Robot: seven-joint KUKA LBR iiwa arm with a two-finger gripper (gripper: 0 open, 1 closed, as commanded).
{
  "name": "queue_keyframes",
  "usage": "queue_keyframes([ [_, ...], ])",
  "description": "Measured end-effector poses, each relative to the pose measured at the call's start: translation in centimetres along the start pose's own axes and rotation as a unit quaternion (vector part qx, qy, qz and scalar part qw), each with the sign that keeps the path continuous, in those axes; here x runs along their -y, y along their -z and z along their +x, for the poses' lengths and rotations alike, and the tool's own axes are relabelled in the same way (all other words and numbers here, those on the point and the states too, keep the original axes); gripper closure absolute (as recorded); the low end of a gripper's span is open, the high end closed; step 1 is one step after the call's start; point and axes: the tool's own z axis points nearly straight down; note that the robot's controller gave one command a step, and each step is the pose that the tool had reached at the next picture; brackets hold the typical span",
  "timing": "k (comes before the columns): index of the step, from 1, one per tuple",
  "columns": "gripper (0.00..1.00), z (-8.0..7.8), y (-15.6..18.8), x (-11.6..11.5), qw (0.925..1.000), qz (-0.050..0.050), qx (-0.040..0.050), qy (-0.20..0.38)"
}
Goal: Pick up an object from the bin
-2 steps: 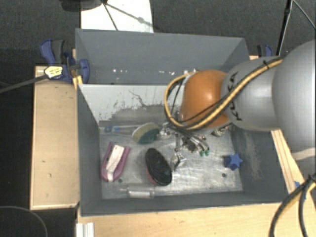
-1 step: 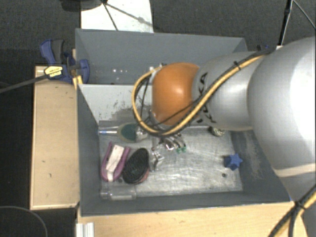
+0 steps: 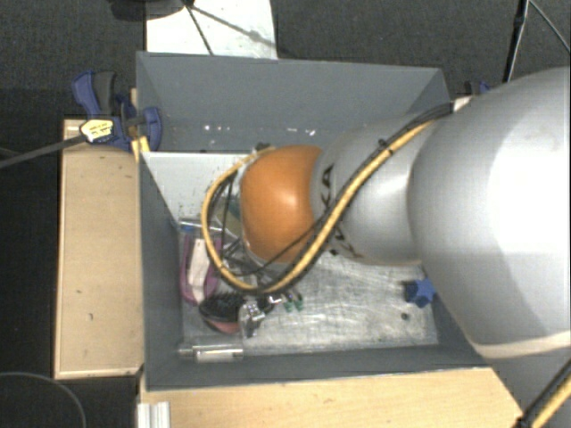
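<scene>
Dark lump (image 3: 219, 310): black and roundish, low in the bin's left part, close to the near wall; it lies right at the tip of the gripper (image 3: 253, 314), and I cannot tell whether the two touch
Arm (image 3: 464, 203): a thick silver body that comes in from the right and covers much of the bin's right half
Bin (image 3: 294, 96): grey metal with sloping walls and a pale, scuffed floor
Orange cover (image 3: 272, 203): a rounded cap on the wrist, hanging over the middle of the bin above the gripper
Cable (image 3: 209, 230): yellow and black, looping out to the left of the cover and back under it
Purple thing (image 3: 191, 266): purple and white, lying against the left wall, just behind the dark lump
Gripper state: low over the floor just right of the dark lump; whether it is open or closed I cannot tell, and nothing shows held in it
Metal tube (image 3: 219, 353): thin and silvery, flat along the near wall, in front of the dark lump
Blue piece (image 3: 417, 292): small, at the right of the floor by the arm, well apart from the gripper
</scene>
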Motion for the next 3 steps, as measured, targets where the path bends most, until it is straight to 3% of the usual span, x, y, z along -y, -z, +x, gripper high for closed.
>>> queue_keyframes([
  [1, 0.0, -2.3, -0.8, -1.0, 0.9961, -0.004, 0.0013, 0.088],
  [2, 0.0, -4.7, -1.9, -2.6, 0.9088, 0.0, -0.0202, 0.417],
  [3, 1.0, -4.5, -2.2, -2.7, 0.9095, -0.002, -0.0216, 0.415],
])
